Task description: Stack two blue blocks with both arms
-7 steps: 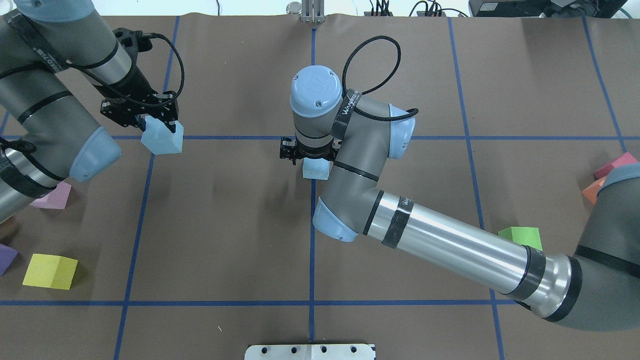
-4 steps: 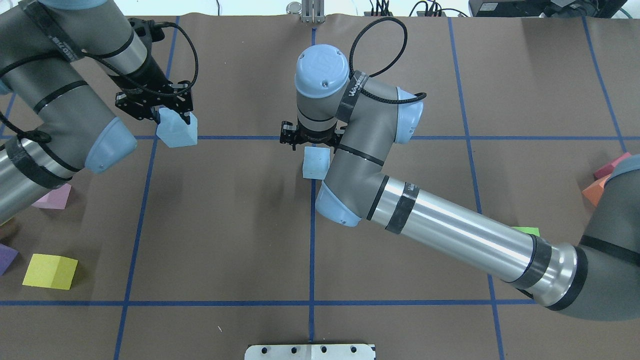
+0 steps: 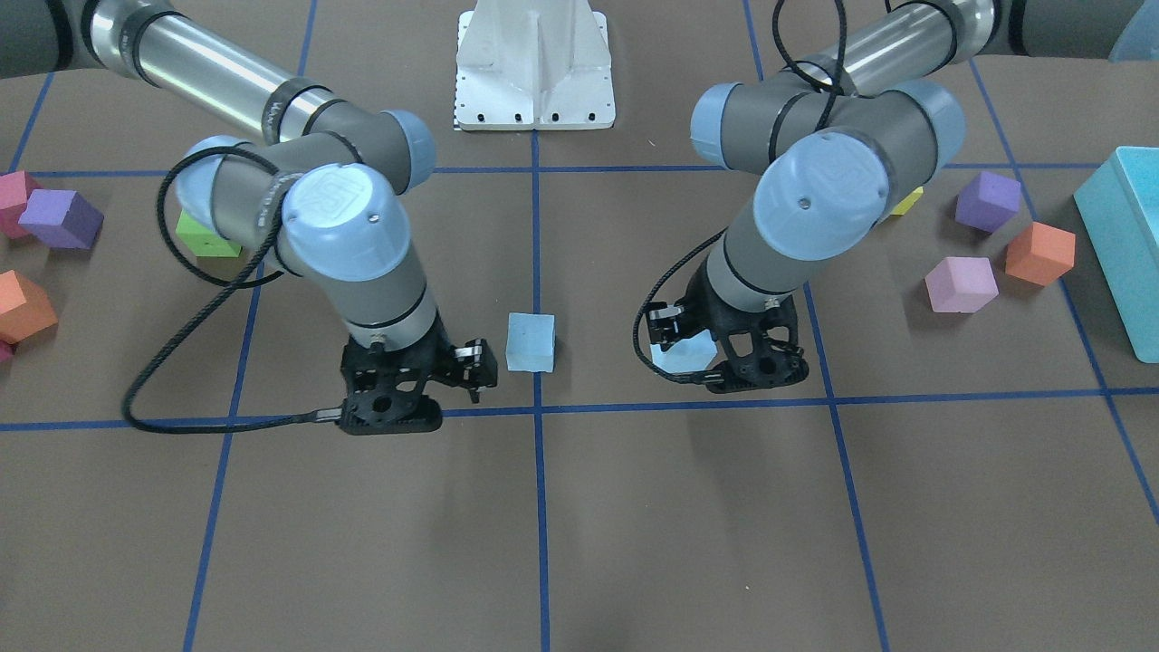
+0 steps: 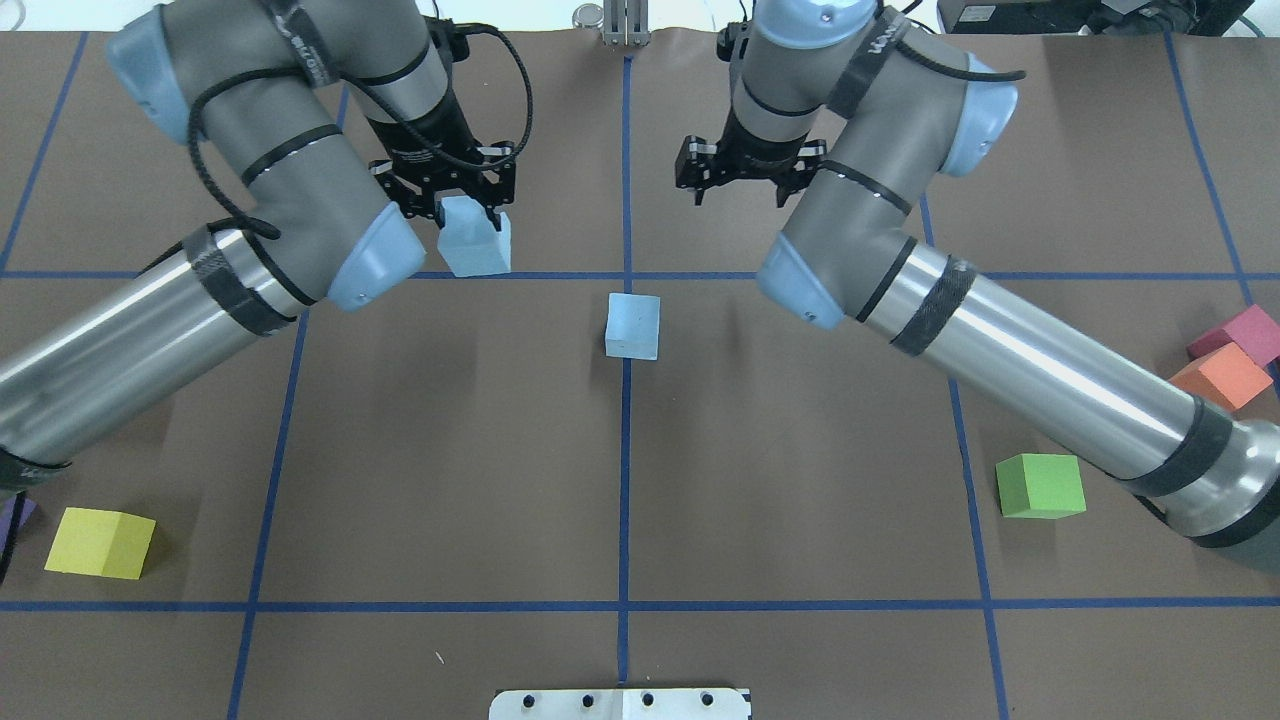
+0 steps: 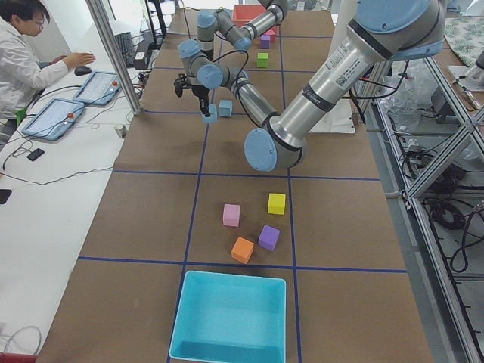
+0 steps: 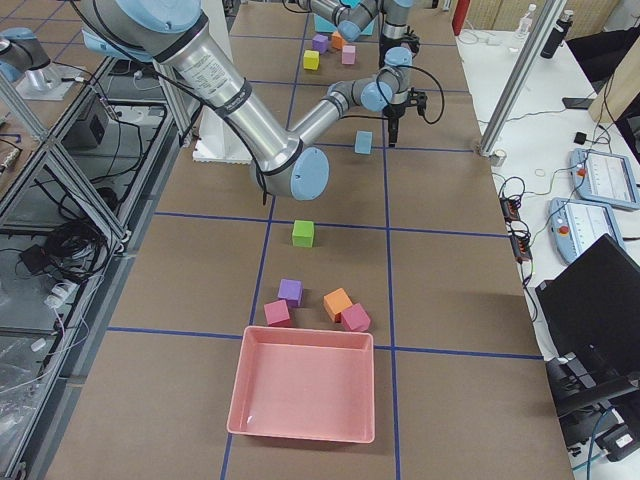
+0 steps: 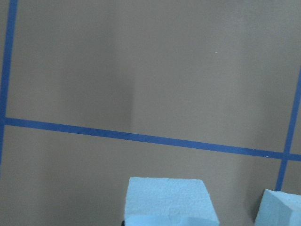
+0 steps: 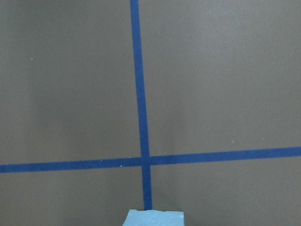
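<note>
One pale blue block (image 4: 633, 326) sits free on the table at the centre line; it also shows in the front view (image 3: 531, 341). My left gripper (image 4: 468, 213) is shut on the second blue block (image 4: 476, 245) and holds it above the table, left of and beyond the resting block. It also shows in the front view (image 3: 685, 353) and the left wrist view (image 7: 171, 202). My right gripper (image 4: 738, 192) is open and empty, raised beyond and to the right of the resting block. The right wrist view shows only that block's top edge (image 8: 153, 217).
A yellow cube (image 4: 100, 542) lies at the near left and a green cube (image 4: 1040, 486) at the near right. Orange (image 4: 1220, 375) and magenta (image 4: 1250, 335) cubes lie at the right edge. A turquoise bin (image 3: 1123, 235) and a pink bin (image 6: 305, 395) stand at the table's ends.
My left gripper has carried its blue block to the right, toward the centre. My right gripper has come off the central block and moved away, farther out and to the right.
</note>
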Robot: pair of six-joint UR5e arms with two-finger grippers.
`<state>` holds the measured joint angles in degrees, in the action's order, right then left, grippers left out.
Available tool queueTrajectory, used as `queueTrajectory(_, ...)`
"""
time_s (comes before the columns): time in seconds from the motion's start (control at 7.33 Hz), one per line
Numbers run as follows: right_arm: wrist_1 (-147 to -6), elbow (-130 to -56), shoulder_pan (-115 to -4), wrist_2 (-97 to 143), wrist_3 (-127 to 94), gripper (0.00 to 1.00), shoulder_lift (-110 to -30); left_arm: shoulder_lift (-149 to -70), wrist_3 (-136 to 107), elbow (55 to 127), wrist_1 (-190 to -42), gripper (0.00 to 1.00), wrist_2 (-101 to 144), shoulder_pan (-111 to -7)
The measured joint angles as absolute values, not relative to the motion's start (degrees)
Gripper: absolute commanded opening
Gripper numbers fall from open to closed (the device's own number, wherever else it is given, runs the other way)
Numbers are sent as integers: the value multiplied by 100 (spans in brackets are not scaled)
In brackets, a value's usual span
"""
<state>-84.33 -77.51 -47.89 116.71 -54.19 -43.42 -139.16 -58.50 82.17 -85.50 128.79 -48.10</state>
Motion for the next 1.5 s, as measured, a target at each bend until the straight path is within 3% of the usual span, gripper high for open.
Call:
queueTrajectory(0.68,-8407,-7798,-5631,12044,-4159,100,-5085,-14828,-6277,7611,-8560,50,12250,-4012)
queueTrajectory(1.5,-8383,-7911,-5666,12020,-4105,100,-5204,-14973,-6496,7087,-9062,51,12119,-3866)
